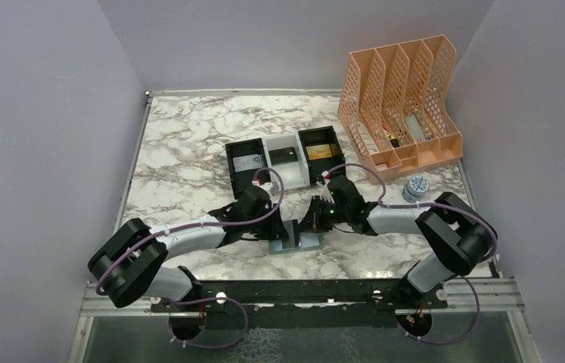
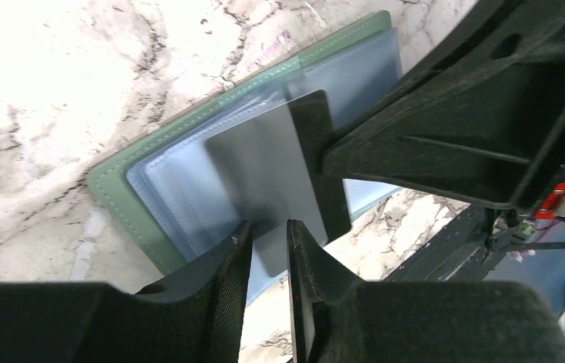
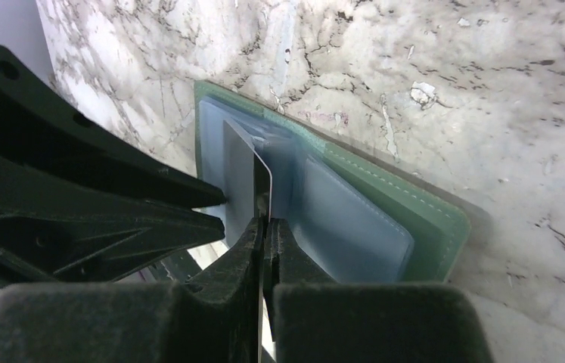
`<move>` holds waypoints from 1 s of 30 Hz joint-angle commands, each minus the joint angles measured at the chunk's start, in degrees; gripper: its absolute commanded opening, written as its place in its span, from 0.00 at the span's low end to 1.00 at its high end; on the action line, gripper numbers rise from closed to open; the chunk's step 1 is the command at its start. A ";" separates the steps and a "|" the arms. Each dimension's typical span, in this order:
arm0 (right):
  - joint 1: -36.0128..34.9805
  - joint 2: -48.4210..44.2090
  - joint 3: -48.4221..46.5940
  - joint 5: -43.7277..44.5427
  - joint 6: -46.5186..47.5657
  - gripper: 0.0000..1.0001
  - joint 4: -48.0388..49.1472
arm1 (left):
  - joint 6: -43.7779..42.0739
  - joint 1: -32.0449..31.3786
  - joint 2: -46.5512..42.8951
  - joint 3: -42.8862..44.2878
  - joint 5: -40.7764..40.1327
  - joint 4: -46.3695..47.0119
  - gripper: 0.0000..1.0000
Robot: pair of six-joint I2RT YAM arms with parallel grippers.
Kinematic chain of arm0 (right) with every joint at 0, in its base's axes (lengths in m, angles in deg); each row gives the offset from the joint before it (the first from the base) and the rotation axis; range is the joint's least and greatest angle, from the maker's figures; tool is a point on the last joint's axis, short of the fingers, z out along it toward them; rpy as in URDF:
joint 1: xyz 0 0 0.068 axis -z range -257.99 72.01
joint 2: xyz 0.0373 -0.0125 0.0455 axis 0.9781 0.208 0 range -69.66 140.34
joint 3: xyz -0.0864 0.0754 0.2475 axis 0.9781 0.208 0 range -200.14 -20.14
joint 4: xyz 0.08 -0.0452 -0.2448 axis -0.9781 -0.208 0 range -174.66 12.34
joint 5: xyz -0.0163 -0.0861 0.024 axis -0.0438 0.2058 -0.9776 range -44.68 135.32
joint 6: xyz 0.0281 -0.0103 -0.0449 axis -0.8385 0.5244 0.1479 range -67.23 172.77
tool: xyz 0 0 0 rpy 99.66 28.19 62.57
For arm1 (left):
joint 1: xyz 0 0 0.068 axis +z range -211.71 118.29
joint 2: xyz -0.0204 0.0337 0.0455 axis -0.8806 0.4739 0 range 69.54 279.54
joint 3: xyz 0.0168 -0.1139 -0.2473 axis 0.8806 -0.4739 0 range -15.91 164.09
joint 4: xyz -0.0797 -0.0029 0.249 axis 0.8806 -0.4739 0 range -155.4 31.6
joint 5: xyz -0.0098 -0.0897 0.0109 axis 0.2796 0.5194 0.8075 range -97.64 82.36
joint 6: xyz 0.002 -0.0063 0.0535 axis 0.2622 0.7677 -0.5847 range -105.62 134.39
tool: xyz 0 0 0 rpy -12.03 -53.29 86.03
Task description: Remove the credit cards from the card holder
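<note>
Card pinched by a thin edge: it could slip, or drag the holder up.

If the pocket clings, the holder point(image 3: 385, 197) may lift too. My right gripper point(image 3: 265, 227) is clamped on the card point(image 3: 243, 178), which stands edge-on between its tips, over the holder. My left gripper point(image 2: 270, 240) is barely apart and holds nothing visible. Card and holder sit just past its tips.

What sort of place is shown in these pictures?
Probably a robot test cell: plain grey walls enclose a white marble-patterned tabletop, and two black-and-grey robot arms are bolted to a black metal rail.
</note>
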 commanded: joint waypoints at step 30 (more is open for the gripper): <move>2.81 0.02 13.05 -6.17 -6.01 0.29 24.00 | -4.47 -1.85 4.41 2.11 -5.21 -8.70 0.18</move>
